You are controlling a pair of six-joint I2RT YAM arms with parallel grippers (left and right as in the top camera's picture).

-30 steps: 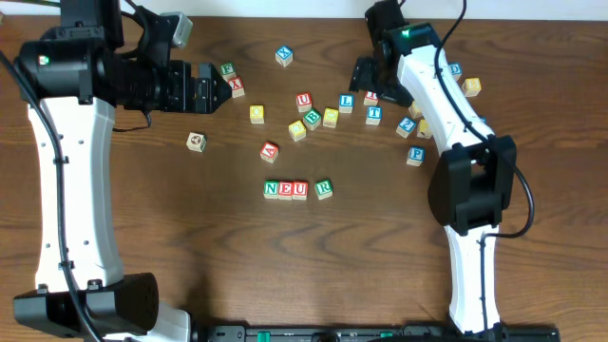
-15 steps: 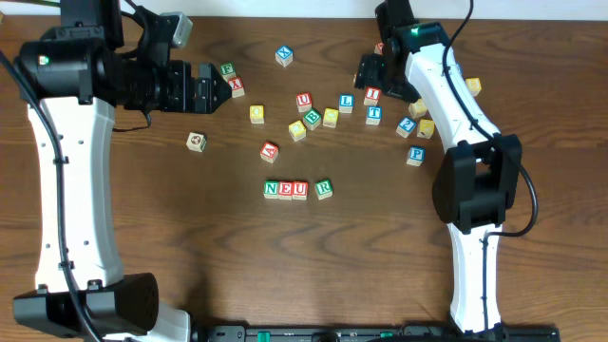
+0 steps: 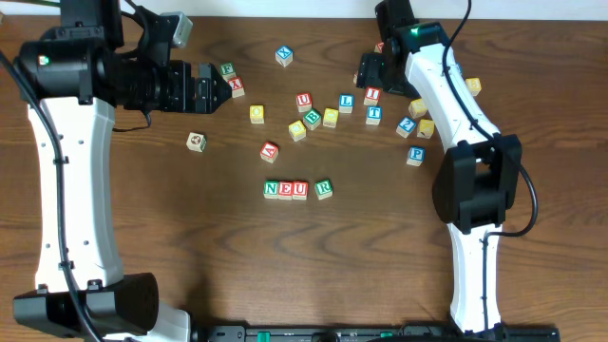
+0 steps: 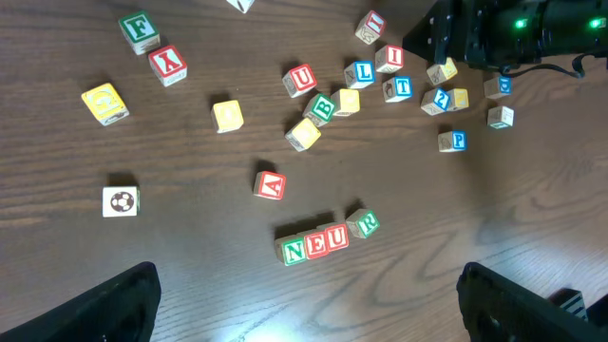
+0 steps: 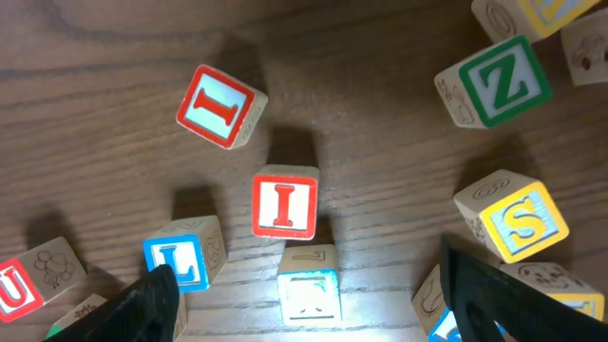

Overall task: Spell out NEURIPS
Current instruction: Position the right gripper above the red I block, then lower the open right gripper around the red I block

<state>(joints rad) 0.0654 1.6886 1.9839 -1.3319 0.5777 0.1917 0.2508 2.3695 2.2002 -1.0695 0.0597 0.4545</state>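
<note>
On the near middle of the table, cubes N, E and U [image 3: 286, 189] touch in a row, and the green R [image 3: 324, 188] lies just right of them with a small gap. The same row [image 4: 315, 243] and R [image 4: 363, 223] show in the left wrist view. A red I [image 3: 372, 95] lies at the back right, and a blue P [image 3: 416, 154] lies nearer. My right gripper [image 3: 375, 81] hovers open over the I [image 5: 284, 204], holding nothing. A second, tilted red I [image 5: 220, 106] and a yellow S [image 5: 521, 220] lie nearby. My left gripper [image 3: 223, 90] is open and empty at the back left.
Loose cubes crowd the I: blue L [image 5: 176, 264], blue T [image 5: 309, 285], green Z [image 5: 503, 84]. A spare red U [image 3: 303, 99], red A [image 3: 270, 150], blue X [image 3: 284, 55] and a white ball cube [image 3: 197, 142] lie scattered across the back.
The right arm has shifted slightly toward the back, uncovering the red I below it. The left arm and the cubes have not moved.
</note>
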